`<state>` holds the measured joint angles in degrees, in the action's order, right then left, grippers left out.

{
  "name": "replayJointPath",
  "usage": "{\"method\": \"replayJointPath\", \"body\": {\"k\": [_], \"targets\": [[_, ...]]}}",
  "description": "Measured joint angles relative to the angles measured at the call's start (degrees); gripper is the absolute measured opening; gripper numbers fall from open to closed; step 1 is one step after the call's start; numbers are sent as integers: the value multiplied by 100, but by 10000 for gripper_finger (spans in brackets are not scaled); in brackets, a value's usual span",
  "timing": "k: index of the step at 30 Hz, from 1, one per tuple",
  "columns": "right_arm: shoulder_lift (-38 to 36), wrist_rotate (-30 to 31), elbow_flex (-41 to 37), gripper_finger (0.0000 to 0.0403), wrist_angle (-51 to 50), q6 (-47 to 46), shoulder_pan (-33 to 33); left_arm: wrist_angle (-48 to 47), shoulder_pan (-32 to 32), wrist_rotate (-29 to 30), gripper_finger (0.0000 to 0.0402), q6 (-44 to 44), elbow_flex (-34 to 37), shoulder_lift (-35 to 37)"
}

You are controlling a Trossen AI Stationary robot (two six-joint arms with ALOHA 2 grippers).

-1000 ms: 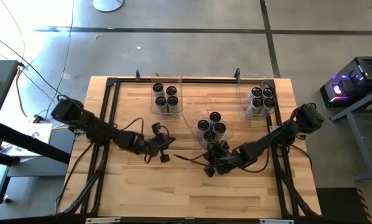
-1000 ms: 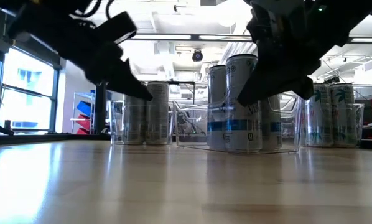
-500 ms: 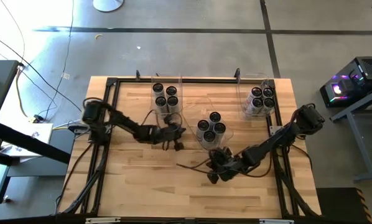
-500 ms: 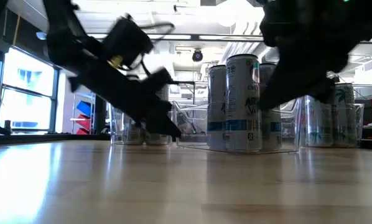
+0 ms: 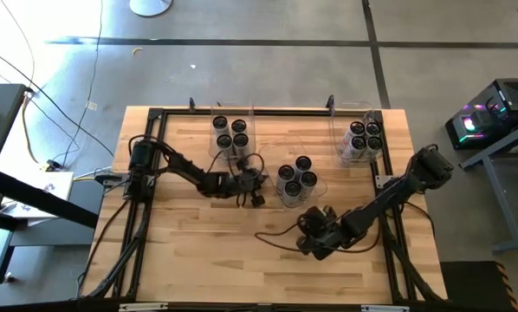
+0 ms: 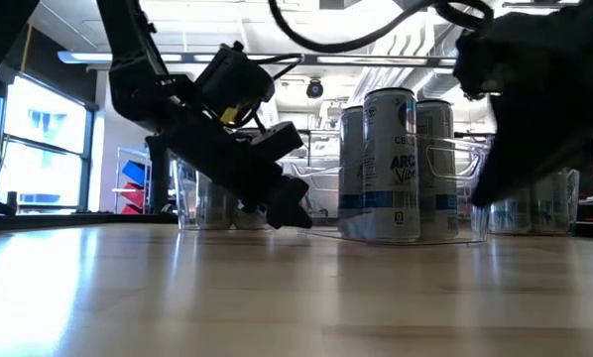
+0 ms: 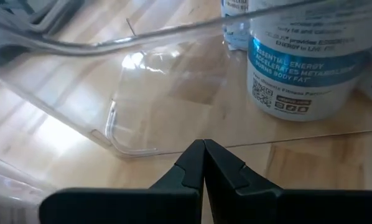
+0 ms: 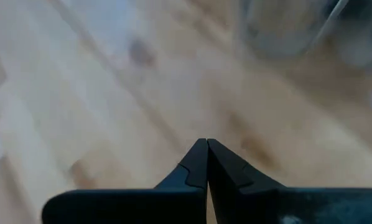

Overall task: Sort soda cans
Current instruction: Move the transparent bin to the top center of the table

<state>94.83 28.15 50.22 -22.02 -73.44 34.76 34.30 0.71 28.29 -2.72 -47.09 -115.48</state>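
- While both arms hung low over the worktop (image 5: 190,243), we saw the soda cans (image 5: 294,178) standing in three clear bins (image 5: 246,156): four near the far left, four mid-worktop, several in the far right corner.
- Our left gripper (image 5: 257,198) sat just beside the middle bin, jaws clenched on nothing.
- Our right gripper (image 5: 304,245) hovered nearer the front edge, jaws likewise clenched, empty.

I see silver-white soda cans (image 6: 391,164) with blue label bands and dark tops, in clear bins (image 5: 315,187) on the pale wood table (image 5: 198,251).
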Motion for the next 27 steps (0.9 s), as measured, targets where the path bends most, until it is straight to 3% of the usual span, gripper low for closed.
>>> {"method": "replayJointPath", "body": {"k": [5,21,27], "targets": [[2,598,0,0,-19,370,-232,-306,-291,512,0,66,-2,205],[11,733,-2,0,475,1468,-1052,-2672,-2137,749,0,-772,-4,2432],[11,866,-2,0,876,1967,-1385,-4145,-2595,1463,0,-1323,-4,3274]]}}
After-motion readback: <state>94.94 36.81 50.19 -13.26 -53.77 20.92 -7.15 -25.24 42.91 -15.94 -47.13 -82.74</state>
